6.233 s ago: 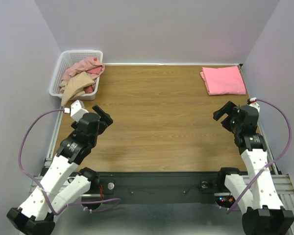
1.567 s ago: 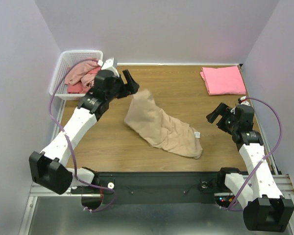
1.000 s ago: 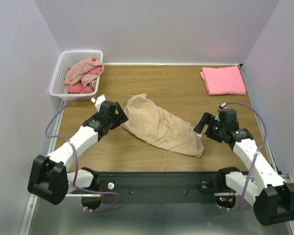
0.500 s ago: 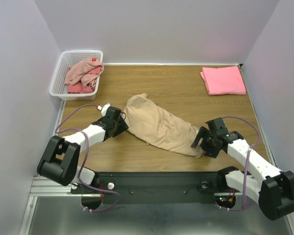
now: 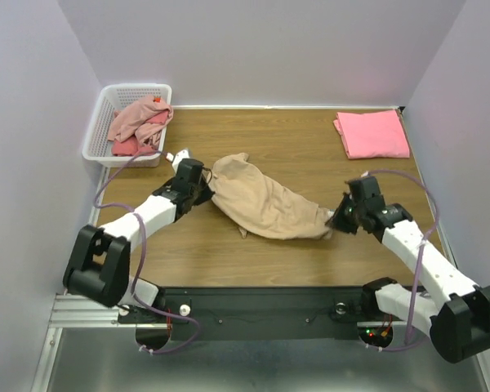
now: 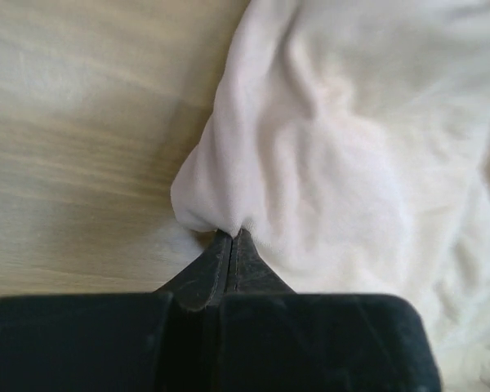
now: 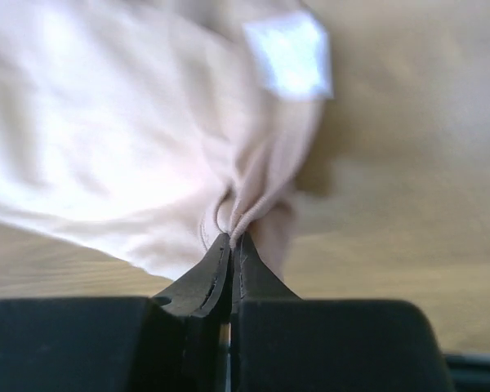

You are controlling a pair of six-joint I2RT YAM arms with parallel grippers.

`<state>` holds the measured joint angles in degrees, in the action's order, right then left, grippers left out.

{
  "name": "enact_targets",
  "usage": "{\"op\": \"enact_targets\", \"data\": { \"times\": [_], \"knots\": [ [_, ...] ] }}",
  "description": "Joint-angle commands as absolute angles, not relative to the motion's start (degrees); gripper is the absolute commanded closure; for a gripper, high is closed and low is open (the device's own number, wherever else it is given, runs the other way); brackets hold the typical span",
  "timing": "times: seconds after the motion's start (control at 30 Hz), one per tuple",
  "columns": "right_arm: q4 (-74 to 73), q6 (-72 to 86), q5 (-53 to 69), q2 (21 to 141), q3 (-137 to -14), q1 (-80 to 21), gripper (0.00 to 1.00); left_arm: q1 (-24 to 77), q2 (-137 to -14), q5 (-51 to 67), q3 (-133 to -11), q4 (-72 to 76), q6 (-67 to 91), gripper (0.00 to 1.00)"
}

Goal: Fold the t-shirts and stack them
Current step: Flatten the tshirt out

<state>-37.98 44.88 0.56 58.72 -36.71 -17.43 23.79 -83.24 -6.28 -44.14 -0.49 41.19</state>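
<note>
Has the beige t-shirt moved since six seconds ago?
Yes. The beige t-shirt left the white basket and now lies right of it on the table, ends pinched by the left gripper and right gripper.

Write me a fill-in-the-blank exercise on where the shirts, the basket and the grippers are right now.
1. The left gripper and right gripper are both shut on the beige t-shirt, which lies on the ____.
2. The folded salmon-pink t-shirt lies at the far ____ corner.
3. The white basket stands at the far ____ corner.
Missing words: table, right, left.
</note>
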Motion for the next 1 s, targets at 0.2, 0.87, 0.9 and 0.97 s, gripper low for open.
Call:
{"op": "enact_targets", "data": {
  "times": [0.2, 0.87, 0.9, 0.97],
  "knots": [
    [-35.8, 37.6, -6.1, 53.6, -66.6, -18.0, 1.00, 23.6, -55.4, -16.2, -62.0, -9.3, 32.4, 1.00],
    [-36.5, 37.8, 8.4, 42.5, -96.8, -18.0, 1.00, 23.6, -35.6, 3.0, -90.4, -15.1, 28.5, 1.00],
    [-36.6, 37.9, 7.8, 42.4, -96.8, -18.0, 0.99, 23.6, -35.4, 3.0, -90.4, -15.1, 28.5, 1.00],
    [-36.8, 37.7, 5.1, 42.2, -95.9, -18.0, 0.99, 23.6, -35.3, 1.5, -89.4, -15.4, 28.6, 1.00]
  ]
}}
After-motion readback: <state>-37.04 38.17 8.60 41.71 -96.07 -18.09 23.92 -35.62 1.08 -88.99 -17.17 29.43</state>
